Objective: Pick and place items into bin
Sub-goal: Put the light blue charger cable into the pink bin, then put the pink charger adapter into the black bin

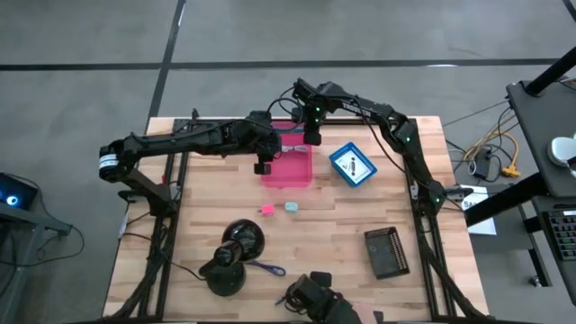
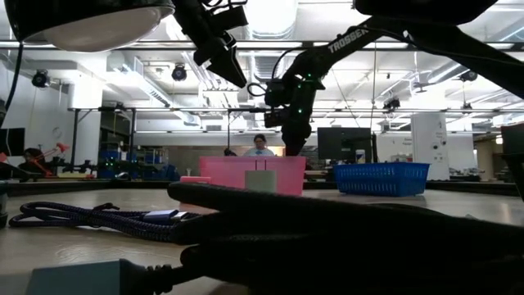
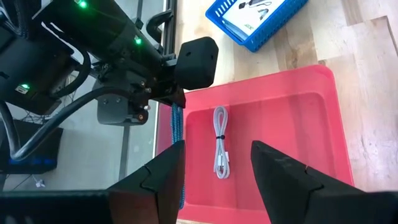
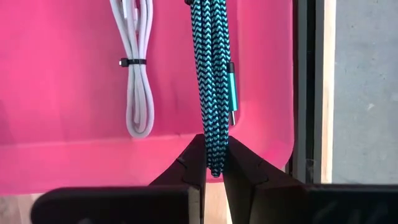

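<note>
- Right wrist view: the right gripper (image 4: 211,163) has its two dark fingers pinched tight on a bundled teal braided cable (image 4: 212,74), which hangs over the pink bin (image 4: 62,93).
- A white cable (image 4: 138,68), folded and bound with a small tie, lies flat on the floor of that bin, beside the teal one.
- Left wrist view: the left gripper (image 3: 214,171) hovers above the same bin with its fingers partly open and nothing between them; the white cable shows through the gap.
- High view: both grippers meet over the bin at the far middle of the wooden table (image 1: 423,288), the left arm reaching in from the left, the right arm from the far right.
- A pink cube (image 1: 267,210) and a pale teal cube (image 1: 292,206) sit on the table just in front of the bin, close together but apart.
- A bundled purple-blue cable (image 1: 267,267) lies nearer the front edge, beside a large black object with two round parts (image 1: 234,252).
- A blue basket (image 1: 353,164) stands just right of the bin, and a dark flat case (image 1: 387,251) lies farther toward the front right.
</note>
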### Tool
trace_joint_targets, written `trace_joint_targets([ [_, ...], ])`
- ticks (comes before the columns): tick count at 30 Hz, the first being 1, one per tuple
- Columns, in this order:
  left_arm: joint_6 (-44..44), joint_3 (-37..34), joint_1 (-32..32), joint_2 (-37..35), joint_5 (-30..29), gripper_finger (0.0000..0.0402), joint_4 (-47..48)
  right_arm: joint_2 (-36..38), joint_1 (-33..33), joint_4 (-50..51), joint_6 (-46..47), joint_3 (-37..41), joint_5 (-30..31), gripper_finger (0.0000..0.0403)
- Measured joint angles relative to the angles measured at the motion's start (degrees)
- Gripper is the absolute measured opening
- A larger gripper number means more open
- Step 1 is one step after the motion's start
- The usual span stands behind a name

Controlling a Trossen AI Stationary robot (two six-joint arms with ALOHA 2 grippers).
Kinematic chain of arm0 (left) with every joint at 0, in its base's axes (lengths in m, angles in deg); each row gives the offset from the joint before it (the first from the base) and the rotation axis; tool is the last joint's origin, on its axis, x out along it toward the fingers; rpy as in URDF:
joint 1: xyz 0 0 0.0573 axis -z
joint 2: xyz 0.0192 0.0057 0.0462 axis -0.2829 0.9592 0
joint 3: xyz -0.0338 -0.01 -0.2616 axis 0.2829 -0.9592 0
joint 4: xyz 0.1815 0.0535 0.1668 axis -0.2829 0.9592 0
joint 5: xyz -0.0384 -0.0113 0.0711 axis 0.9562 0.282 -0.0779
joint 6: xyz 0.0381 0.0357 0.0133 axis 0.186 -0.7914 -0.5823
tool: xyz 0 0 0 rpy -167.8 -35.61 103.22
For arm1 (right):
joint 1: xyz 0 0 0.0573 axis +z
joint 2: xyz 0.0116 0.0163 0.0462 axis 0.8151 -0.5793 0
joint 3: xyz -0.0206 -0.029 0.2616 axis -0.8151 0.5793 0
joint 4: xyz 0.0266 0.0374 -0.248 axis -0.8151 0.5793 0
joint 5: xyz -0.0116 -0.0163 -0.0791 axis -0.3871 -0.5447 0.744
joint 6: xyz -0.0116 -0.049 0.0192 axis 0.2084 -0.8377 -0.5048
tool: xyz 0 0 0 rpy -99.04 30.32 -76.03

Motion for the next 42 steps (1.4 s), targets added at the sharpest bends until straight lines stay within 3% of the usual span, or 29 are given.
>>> trace_joint_targets([
  [23, -0.09, -0.68, 0.04, 0.02, -0.02, 0.0167, -0.48, 0.00, 0.15, -4.03, -0.35, 3.98, 0.00, 0.0025],
  [37, -0.12, -0.68, -0.02, 0.02, -0.02, 0.0167, -0.50, 0.12, 0.17, -1.46, 4.65, 1.67, 0.00, 0.0100],
  [42, -0.15, -0.68, -0.04, 0.02, -0.23, 0.0167, -0.46, 3.42, 0.13, 4.60, 3.80, -0.48, -7.23, 0.0102],
])
